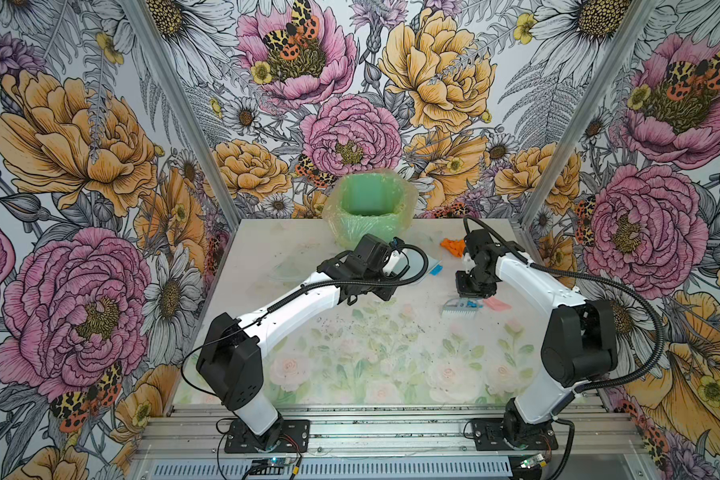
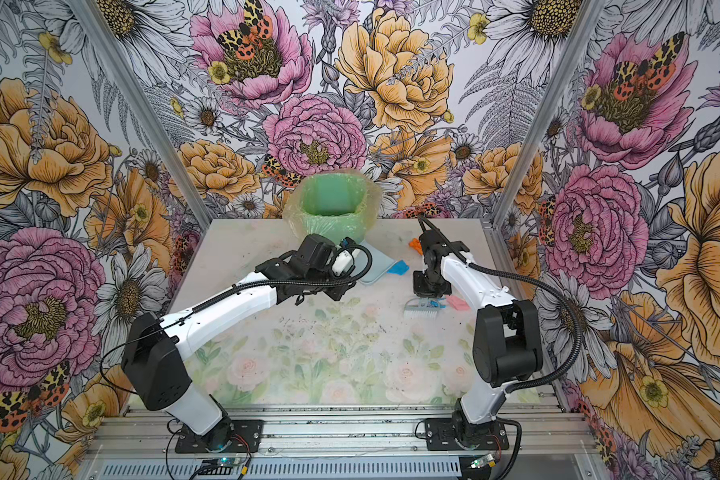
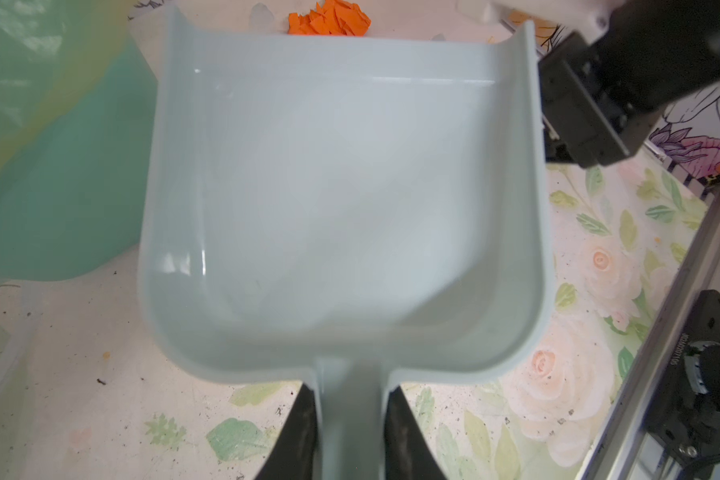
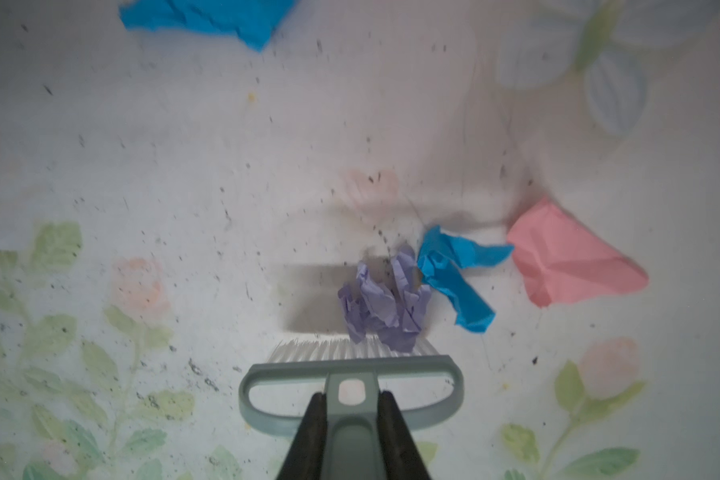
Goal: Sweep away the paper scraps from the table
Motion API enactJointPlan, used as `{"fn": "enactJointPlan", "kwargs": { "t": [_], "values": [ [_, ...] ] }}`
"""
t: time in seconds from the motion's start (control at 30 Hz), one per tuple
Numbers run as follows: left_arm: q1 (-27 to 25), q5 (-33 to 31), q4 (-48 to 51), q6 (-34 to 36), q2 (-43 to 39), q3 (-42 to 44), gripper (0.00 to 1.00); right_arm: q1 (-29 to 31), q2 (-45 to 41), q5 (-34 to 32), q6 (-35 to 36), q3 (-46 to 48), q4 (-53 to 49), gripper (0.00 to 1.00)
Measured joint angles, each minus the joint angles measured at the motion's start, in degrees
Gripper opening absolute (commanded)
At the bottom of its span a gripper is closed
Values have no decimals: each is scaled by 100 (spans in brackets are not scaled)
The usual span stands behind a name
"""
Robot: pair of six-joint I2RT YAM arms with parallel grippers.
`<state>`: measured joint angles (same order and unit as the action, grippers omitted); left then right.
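paper scraps [image 4: 385,307] feather-light, soft, likely to skitter | no pinching, push with brush [image 4: 350,368] bristles | left pincer [image 3: 350,401] clamps dustpan [image 3: 341,187] handle | right pincer [image 4: 352,401] clamps brush handle

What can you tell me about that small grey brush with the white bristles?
The small grey-blue plastic brush has a looped head, a row of white bristles and a handle with a small hole. The right claw is shut on that handle. Its bristles touch a crumpled purple paper scrap on the pale floral table, a crumpled blue scrap beside.
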<state>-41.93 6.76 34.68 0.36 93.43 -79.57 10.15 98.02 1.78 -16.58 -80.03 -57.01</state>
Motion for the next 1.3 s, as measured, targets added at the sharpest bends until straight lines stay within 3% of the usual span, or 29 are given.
{"fn": "enactJointPlan", "kwargs": {
  "t": [0.17,0.37,0.8,1.3],
  "values": [
    [-22,-39,9,-17,0,186,0,-11,184,129,103,-514,275,0],
    [-22,-122,4,-22,22,358,0,-28,-140,444,66,-238,273,0],
    [-269,-686,66,76,575,527,0,-321,-1768,-719,-1025,675,616,0],
    [-575,-1187,63,433,1167,511,0,-387,-1010,-632,-1386,1207,1360,0]
  ]
}}
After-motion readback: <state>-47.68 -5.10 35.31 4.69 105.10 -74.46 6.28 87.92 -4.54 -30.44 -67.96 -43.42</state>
